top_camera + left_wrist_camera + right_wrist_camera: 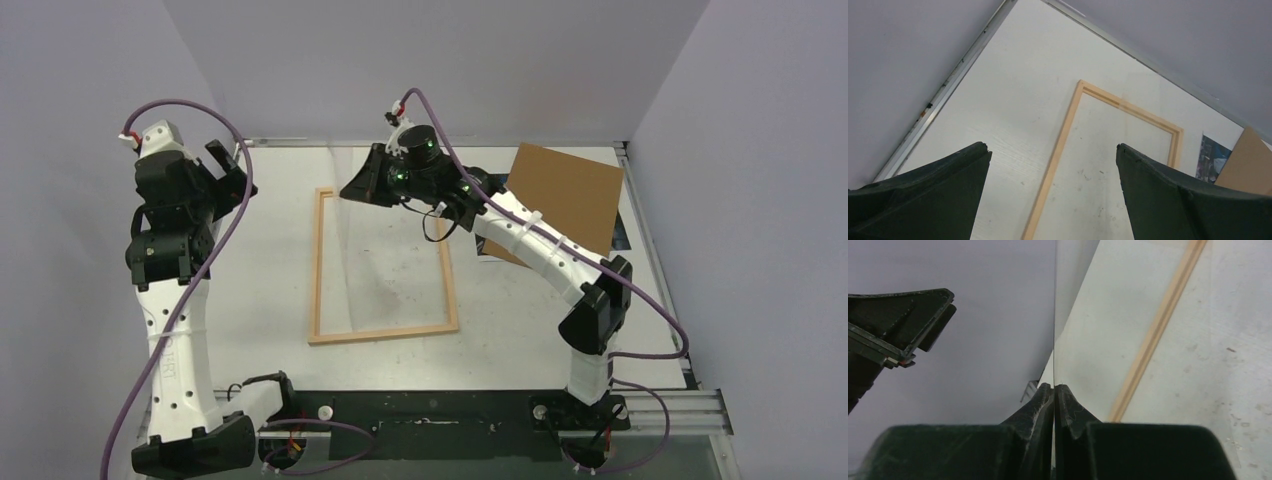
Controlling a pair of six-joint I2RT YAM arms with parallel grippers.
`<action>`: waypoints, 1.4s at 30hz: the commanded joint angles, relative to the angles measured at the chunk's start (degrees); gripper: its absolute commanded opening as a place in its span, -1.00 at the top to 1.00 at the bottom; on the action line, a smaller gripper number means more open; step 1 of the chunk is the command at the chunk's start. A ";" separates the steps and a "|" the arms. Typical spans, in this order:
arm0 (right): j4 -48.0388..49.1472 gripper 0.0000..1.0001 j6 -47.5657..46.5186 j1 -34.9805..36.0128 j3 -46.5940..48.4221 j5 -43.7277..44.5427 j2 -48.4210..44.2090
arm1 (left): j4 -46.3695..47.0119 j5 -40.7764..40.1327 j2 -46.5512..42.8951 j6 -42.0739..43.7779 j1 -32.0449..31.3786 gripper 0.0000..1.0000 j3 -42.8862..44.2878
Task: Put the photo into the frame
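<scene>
The light-wood frame (318, 265) lies flat in the middle of the table; it also shows in the left wrist view (1058, 150) and the right wrist view (1158, 325). My right gripper (362, 185) is shut on the top edge of a clear pane (390, 260), which slopes down into the frame. The pane shows edge-on as a thin line (1054, 315) between the shut fingers of the right gripper (1054, 386). The photo (622, 238) lies at the right, mostly hidden under the brown board; a dark corner shows (1213, 157). My left gripper (228, 165) is open and empty, held high left of the frame (1052, 146).
The brown backing board (560, 200) lies at the back right, over the photo, and also shows in the left wrist view (1248, 160). Grey walls close the table at the back and sides. A metal rail (650, 260) runs along the right edge.
</scene>
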 commanded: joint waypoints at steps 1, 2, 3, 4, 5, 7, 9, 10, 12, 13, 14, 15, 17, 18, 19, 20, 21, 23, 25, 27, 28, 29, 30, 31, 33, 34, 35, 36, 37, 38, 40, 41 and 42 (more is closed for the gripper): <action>9.64 1.00 10.73 0.90 6.05 -0.81 -0.73 | -2.12 -4.98 -0.82 0.66 0.40 -0.94 -0.41; 10.40 1.00 12.01 0.90 6.15 -1.12 -0.39 | -2.23 -5.05 -0.74 0.76 0.37 -0.94 -0.40; 11.16 1.00 13.44 1.00 6.36 -1.32 -0.12 | -2.33 -5.21 -0.59 0.77 0.40 -0.94 -0.33; 12.23 1.00 14.86 1.07 6.57 -1.49 0.15 | -2.30 -5.40 -0.54 0.77 0.35 -0.94 -0.31; 13.24 1.00 16.07 1.09 6.95 -1.79 0.44 | -2.31 -5.61 -0.33 0.79 0.35 -0.94 -0.31; 13.34 1.00 18.33 1.08 7.95 -1.92 1.10 | -2.49 -6.73 -0.03 0.46 0.35 -0.94 -0.11; 12.68 1.00 20.98 0.80 7.72 -1.32 1.35 | -2.80 -7.97 0.38 0.33 0.35 -0.94 0.24; 12.10 1.00 22.22 0.59 7.12 -0.91 1.26 | -2.86 -8.46 0.55 0.37 0.35 -0.94 0.42; 11.49 1.00 23.29 -0.02 5.31 -0.58 1.46 | -2.88 -8.76 0.99 0.56 0.35 -0.94 0.73; 10.81 1.00 23.46 -0.43 4.28 -0.56 1.75 | -2.78 -8.76 1.10 0.65 0.27 -0.94 0.82; 10.70 1.00 23.45 -0.89 2.92 -0.87 2.00 | -2.68 -8.77 1.21 0.68 0.17 -0.94 0.77; 10.79 1.00 23.55 -1.39 1.33 -1.38 2.43 | -2.59 -8.72 1.31 0.76 0.10 -0.94 0.64; 11.64 1.00 23.96 -2.44 -2.24 -3.49 3.47 | -2.56 -8.68 1.60 0.84 0.00 -0.94 0.28; 11.66 1.00 24.38 -3.00 -4.23 -4.51 4.22 | -2.58 -8.68 1.66 0.79 -0.07 -0.94 0.04; 11.56 1.00 24.30 -3.44 -6.37 -4.66 4.51 | -2.60 -8.56 1.81 0.77 -0.09 -0.94 -0.30; 10.23 1.00 23.26 -3.87 -8.11 -4.12 4.93 | -2.49 -8.32 1.89 0.77 -0.14 -0.94 -0.62; 8.09 1.00 21.92 -4.64 -9.11 -3.80 5.70 | -2.33 -7.94 1.98 0.65 -0.20 -0.94 -1.06; 6.63 1.00 19.35 -6.80 -10.86 -5.12 7.44 | -1.84 -7.04 2.24 0.45 -0.18 -0.94 -1.98; 4.78 1.00 16.20 -9.58 -12.00 -5.95 8.88 | -1.28 -5.88 2.58 0.34 -0.29 -0.94 -3.09; 3.35 1.00 12.70 -11.68 -12.97 -7.12 9.98 | -0.72 -4.73 3.18 0.24 -0.27 -0.94 -4.20; 3.14 1.00 11.27 -12.54 -13.39 -9.04 10.87 | -0.68 -3.87 3.65 0.12 -0.20 -0.94 -4.60; 2.29 1.00 9.23 -13.30 -13.24 -10.63 11.86 | -0.72 -3.21 4.10 -0.05 -0.12 -0.94 -4.94; -0.02 1.00 7.28 -13.91 -12.73 -11.42 12.77 | -0.67 -2.36 4.51 -0.18 -0.03 -0.94 -5.41; -1.50 1.00 5.30 -14.38 -12.55 -12.93 13.66 | -0.42 -1.36 4.83 -0.26 0.14 -0.94 -6.11; -3.04 1.00 2.23 -15.46 -12.86 -15.36 15.52 | 0.72 1.41 5.57 -0.29 0.57 -0.94 -7.51; -3.64 1.00 0.85 -15.67 -12.95 -15.74 15.90 | 1.08 2.82 5.93 -0.29 0.86 -0.94 -8.12; -4.34 1.00 -0.56 -16.06 -13.04 -15.77 16.38 | 1.39 4.38 6.34 -0.41 1.24 -0.94 -8.77; -4.61 1.00 -2.36 -16.28 -13.16 -15.90 16.54 | 1.72 5.63 6.74 -0.57 1.68 -0.94 -9.38; -4.58 1.00 -3.72 -16.44 -13.12 -16.17 16.70 | 2.13 7.38 7.24 -0.74 2.19 -0.94 -10.15; -5.19 1.00 -5.23 -16.54 -12.77 -16.37 16.98 | 2.73 9.35 7.65 -0.87 2.72 -0.94 -10.91; -6.63 1.00 -8.16 -16.83 -11.42 -17.29 17.90 | 4.41 13.11 8.46 -1.07 3.78 -0.94 -12.86; -7.92 1.00 -9.68 -16.99 -10.38 -17.60 18.67 | 5.75 15.53 8.85 -0.86 4.18 -0.95 -13.89; -9.66 1.00 -11.36 -17.26 -9.16 -17.78 19.48 | 7.10 18.34 9.41 -0.49 4.55 -0.94 -15.06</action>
